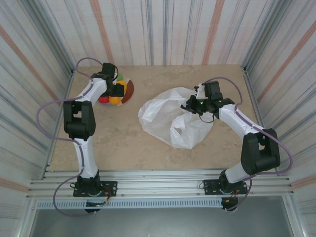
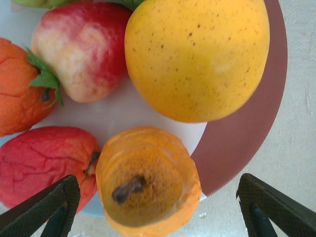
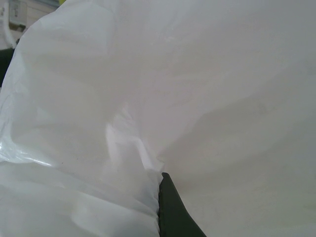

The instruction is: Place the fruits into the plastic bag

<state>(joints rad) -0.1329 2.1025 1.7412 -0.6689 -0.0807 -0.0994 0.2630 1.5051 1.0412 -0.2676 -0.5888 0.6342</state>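
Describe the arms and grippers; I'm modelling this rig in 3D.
The left arm and right arm have white tubes, black joint housings and black bases. A purple cable loops along each. Fingers are black wedges. A green light glows at the right wrist.

**Stock count: fruits, plate, bag**

Fruits (image 1: pixel 115 98): six seen at the left gripper (image 2: pixel 158 197).
- Orange fruits, two: one (image 2: pixel 148 180) between the fingers, one (image 2: pixel 17 89) beyond them, off to the side.
- Red fruit (image 2: pixel 44 165), one, beside a fingertip.
- Red-and-cream fruit (image 2: pixel 81 49), one, ahead.
- Yellow fruit (image 2: pixel 197 54), one, ahead.
- Green fruit (image 2: pixel 34 2), one, only a sliver showing, farthest ahead.

Plate (image 2: pixel 247 133): one.
Bag (image 1: pixel 173 118): one.
Arms (image 1: pixel 79 121): two.
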